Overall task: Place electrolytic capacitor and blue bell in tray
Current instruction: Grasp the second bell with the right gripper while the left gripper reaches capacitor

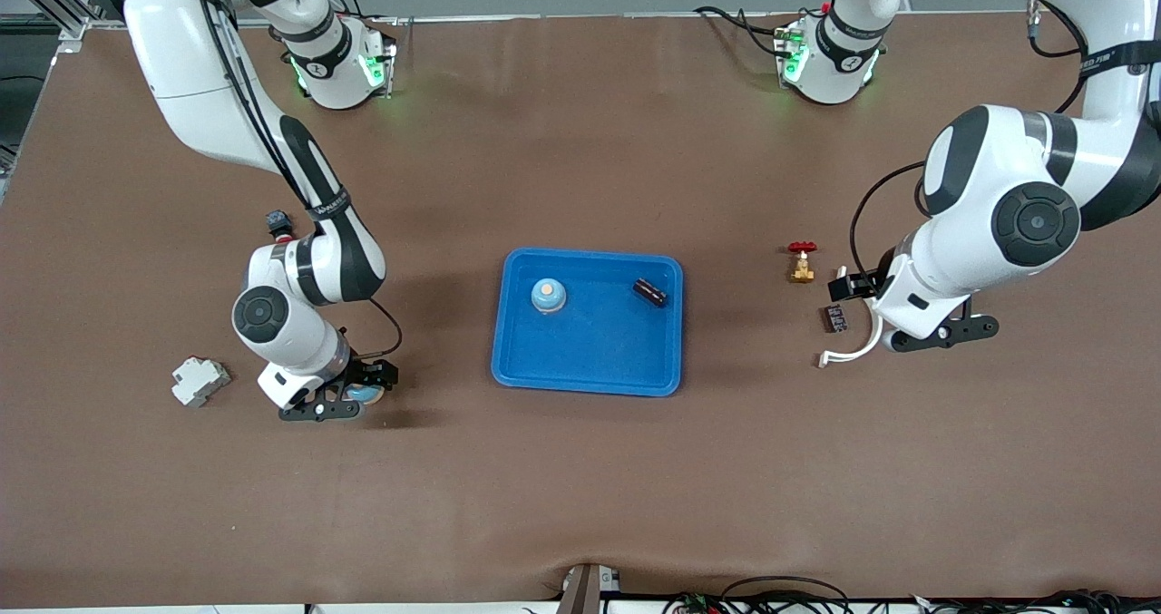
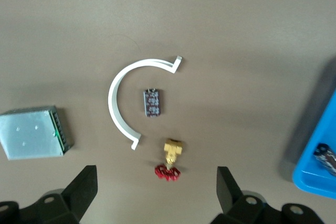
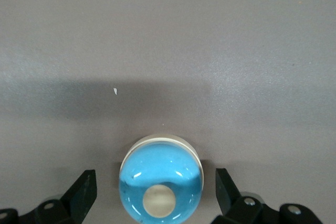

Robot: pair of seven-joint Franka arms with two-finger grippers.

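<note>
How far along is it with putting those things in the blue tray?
Not done yet: a blue bell and the dark capacitor lie in the tray. Nothing is in hand: both grippers are open, the right gripper over a second bell on the table, the left gripper over a brass valve. Seemingly just the second bell left.

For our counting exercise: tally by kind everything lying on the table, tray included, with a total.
Blue dome bells: 2
Shallow blue plastic tray: 1
Dark cylindrical capacitor: 1
Red-handled brass valve: 1
Small dark circuit board: 1
White curved plastic strip: 1
Grey metal box: 1
White plastic breaker block: 1
Small black-and-red part: 1
Total: 10
</note>
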